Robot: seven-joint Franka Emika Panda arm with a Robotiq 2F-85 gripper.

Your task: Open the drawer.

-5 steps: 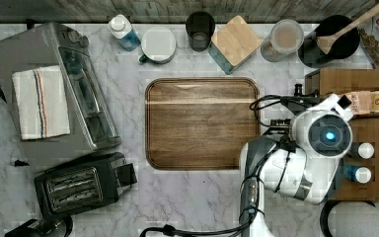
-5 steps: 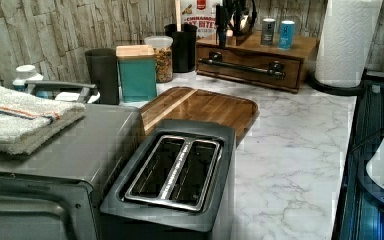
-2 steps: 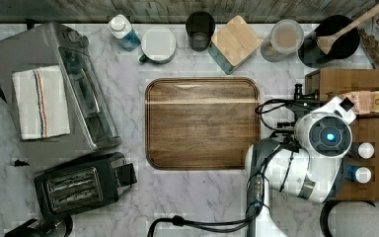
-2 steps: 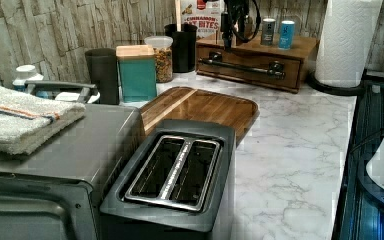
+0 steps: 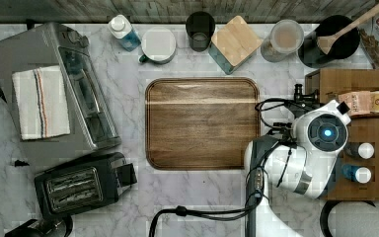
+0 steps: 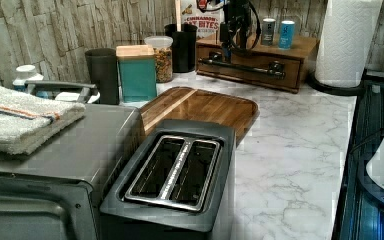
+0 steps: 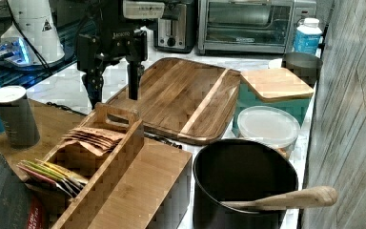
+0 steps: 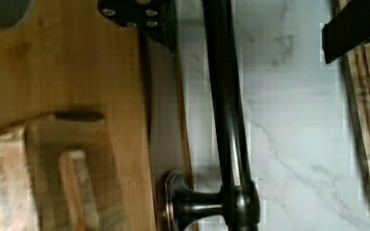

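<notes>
Hand (image 7: 114, 90) released, fingers spread either side of the black bar handle (image 8: 229, 120) of the drawer (image 6: 247, 67), which sits shut at upper right of the left view on the marble surface (image 6: 290, 150)

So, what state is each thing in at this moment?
drawer: shut, front flush with its box
pincer: open, one finger on each side of the drawer's bar handle, not closed on it
toaster: slots empty
toaster oven: door shut
teal canister: wooden lid on
black pot: uncovered, wooden spoon resting in it
cutting board: flat, nothing on it
</notes>
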